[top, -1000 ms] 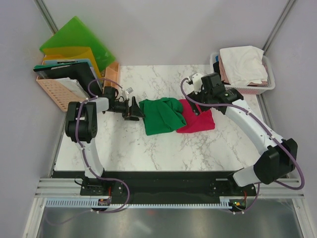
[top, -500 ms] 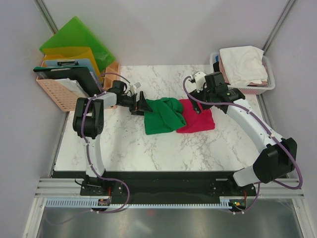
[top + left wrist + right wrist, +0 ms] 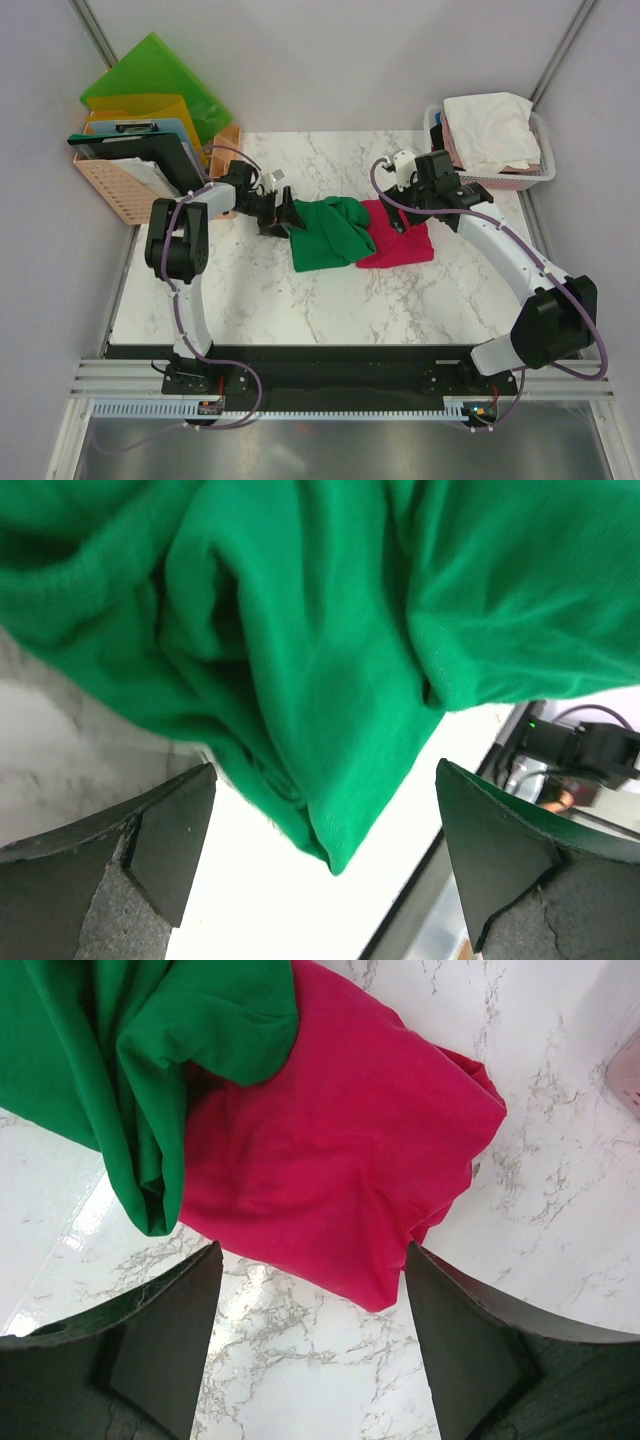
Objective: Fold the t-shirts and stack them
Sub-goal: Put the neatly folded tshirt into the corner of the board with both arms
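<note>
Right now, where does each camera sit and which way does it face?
Top external: above, behind, looking down on the table; left arm and right arm whole.
Left wrist: on that wrist, facing the green t-shirt; open left gripper shows.
Right wrist: on that wrist, looking down at the magenta t-shirt; open right gripper shows.
Shared: green t-shirt, all three.

White links [image 3: 505, 250], black joints [image 3: 550, 325], purple cables [image 3: 181, 318]; dark wedge-shaped end effector fingers [image 3: 170, 850].
</note>
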Robot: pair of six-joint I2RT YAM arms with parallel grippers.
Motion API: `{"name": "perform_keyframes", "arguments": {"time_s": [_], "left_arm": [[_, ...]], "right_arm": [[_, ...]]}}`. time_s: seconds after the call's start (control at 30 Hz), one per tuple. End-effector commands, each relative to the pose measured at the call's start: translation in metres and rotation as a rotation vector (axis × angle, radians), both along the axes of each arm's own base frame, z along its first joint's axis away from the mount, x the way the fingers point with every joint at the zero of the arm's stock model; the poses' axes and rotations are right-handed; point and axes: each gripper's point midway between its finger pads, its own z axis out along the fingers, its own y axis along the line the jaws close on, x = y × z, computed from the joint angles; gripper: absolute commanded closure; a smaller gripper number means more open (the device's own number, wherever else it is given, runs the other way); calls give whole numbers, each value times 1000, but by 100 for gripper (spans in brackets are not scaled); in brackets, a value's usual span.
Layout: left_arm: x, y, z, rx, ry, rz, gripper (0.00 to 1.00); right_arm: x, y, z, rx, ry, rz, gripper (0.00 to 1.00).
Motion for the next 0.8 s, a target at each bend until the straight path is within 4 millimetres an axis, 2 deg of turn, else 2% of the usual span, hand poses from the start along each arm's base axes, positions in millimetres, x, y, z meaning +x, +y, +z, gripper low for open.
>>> {"name": "perform_keyframes", "arguments": {"time_s": [0.0, 0.03, 0.23, 0.37, 0.47, 0.6, 0.77], "left_arm": [[-31, 17, -14, 85, 118, -9, 0], [-40, 17, -14, 77, 139, -14, 0], [-66, 13, -4, 28, 190, -31, 0], [-70, -1, 0, 7, 185, -70, 0], [-79, -22, -2, 0, 196, -133, 0], [-94, -39, -16, 32, 219, -196, 0], [-101, -44, -24, 48, 241, -214, 1]], "right_arm": [[5, 4, 4, 29, -28, 16, 19], [5, 3, 5, 31, -30, 12, 20], [4, 9, 6, 66, -27, 22, 20], [3, 12, 5, 82, -19, 31, 20], [5, 11, 5, 83, -16, 25, 20], [4, 10, 5, 82, -19, 24, 20], [2, 9, 4, 84, -15, 28, 20]]}}
